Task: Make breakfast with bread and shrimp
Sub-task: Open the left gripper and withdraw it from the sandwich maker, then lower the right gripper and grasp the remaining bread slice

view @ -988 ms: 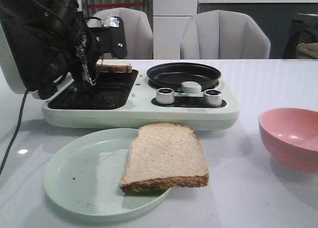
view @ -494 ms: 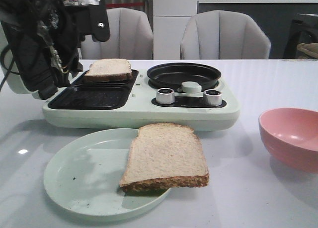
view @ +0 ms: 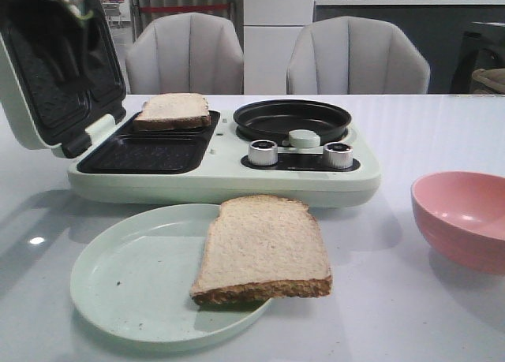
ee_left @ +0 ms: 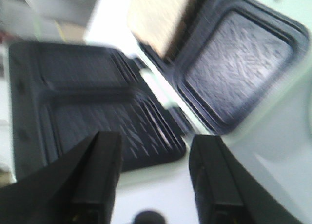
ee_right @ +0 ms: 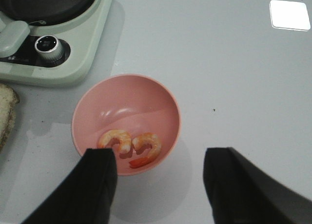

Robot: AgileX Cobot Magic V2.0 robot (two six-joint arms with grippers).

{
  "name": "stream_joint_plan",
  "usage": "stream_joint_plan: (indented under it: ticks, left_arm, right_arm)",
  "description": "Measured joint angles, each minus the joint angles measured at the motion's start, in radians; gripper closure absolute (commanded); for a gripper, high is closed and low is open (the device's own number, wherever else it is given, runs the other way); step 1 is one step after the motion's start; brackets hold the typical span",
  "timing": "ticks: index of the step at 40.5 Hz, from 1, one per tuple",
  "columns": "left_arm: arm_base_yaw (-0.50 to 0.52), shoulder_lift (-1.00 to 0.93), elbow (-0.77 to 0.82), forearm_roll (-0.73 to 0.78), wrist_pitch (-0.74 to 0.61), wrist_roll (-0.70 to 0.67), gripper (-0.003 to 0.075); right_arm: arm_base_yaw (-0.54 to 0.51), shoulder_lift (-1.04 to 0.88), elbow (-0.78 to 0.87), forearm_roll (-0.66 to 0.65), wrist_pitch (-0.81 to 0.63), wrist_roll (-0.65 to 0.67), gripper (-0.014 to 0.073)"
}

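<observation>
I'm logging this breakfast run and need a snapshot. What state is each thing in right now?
Pale green sandwich maker: lid open, tilted back.
Square bread slice on the far grill plate: lying flat.
Near grill plate: empty.
Square bread slice on the pale green plate: overhanging the rim.
Round black pan: empty.
Pink bowl: holds two orange shrimp.
Left pincer: open, empty.
Right pincer: open, empty.
</observation>
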Motion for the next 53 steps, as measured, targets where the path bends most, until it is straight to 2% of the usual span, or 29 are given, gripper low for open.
stream_joint_plan:
  ticks: [5,9,15,20,27,36,46,53]
  left_arm:
    - [-0.028,-0.116,0.0,-0.27,0.114,0.03,0.0335]
    - [-0.028,-0.227,0.004,-0.455,0.156,0.043,0.0335]
    - [-0.031,-0.397,0.049,-0.675,0.14,0.104,0.0335]
    - [-0.031,-0.538,0.108,-0.785,0.097,0.125,0.0335]
    - [-0.031,-0.695,0.201,-0.84,0.044,0.129,0.0335]
    - [-0.031,-0.777,0.281,-0.861,-0.02,0.13,0.0335]
    - [-0.031,-0.777,0.294,-0.862,-0.068,0.13,0.0335]
    - [-0.031,-0.777,0.294,-0.862,-0.078,0.13,0.0335]
  right_arm:
    - [0.0,0.0,0.0,0.0,0.0,0.0,0.0088]
    - [0.0,0.0,0.0,0.0,0.0,0.0,0.0088]
    - [0.0,0.0,0.0,0.0,-0.002,0.0,0.0088]
    - [0.0,0.0,0.0,0.0,-0.015,0.0,0.0088]
    - [0.0,0.0,0.0,0.012,-0.031,0.0,0.0088]
    - [0.019,0.041,0.008,0.221,-0.003,-0.01,0.0088]
    - [0.196,0.25,0.008,0.499,0.051,-0.114,0.0088]
    - [0.325,0.439,0.005,0.609,-0.014,-0.134,0.0088]
